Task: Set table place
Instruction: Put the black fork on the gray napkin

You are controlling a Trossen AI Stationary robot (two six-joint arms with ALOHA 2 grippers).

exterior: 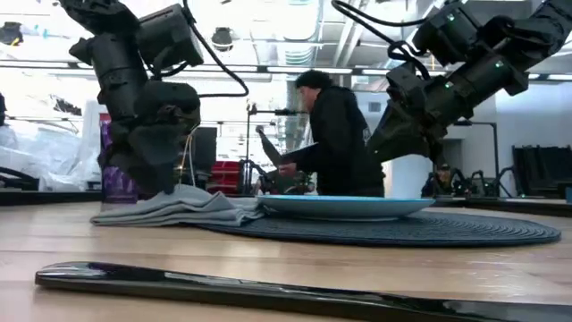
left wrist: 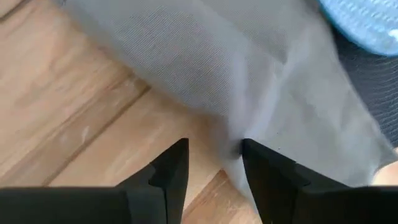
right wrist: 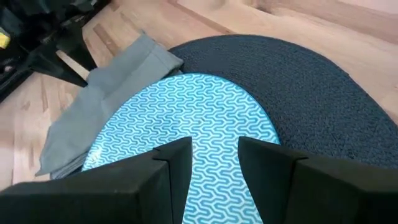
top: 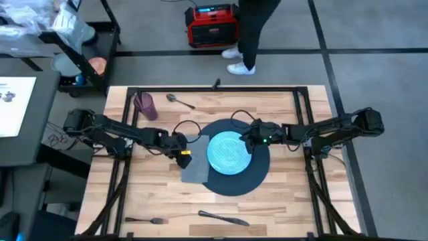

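On the light wood table [top: 281, 207] lies the place, a round dark mat [top: 241, 182]. A light blue patterned plate [top: 229, 152] rests on it. A grey cloth napkin [top: 194, 167] lies left of the plate, partly on the mat and partly on the wood. My left gripper [left wrist: 212, 149] is open and low at the napkin's left edge, one finger over the wood and one at the cloth. My right gripper [right wrist: 214, 146] is open above the plate's right rim, clear of it in the low view [exterior: 384, 152]. My left gripper comes down slanting from the table's left. One fingertip [left wrist: 249, 155] stands at the napkin's edge [left wrist: 235, 140] and the other over bare wood. I cannot tell whether it touches the cloth. The napkin lies rumpled.
A purple cup [top: 145, 106] and a spoon [top: 179, 100] sit at the far left of the table. A fork [top: 144, 219] and a knife [top: 224, 217] lie along the near edge. A person stands beyond the far edge [top: 251, 33].
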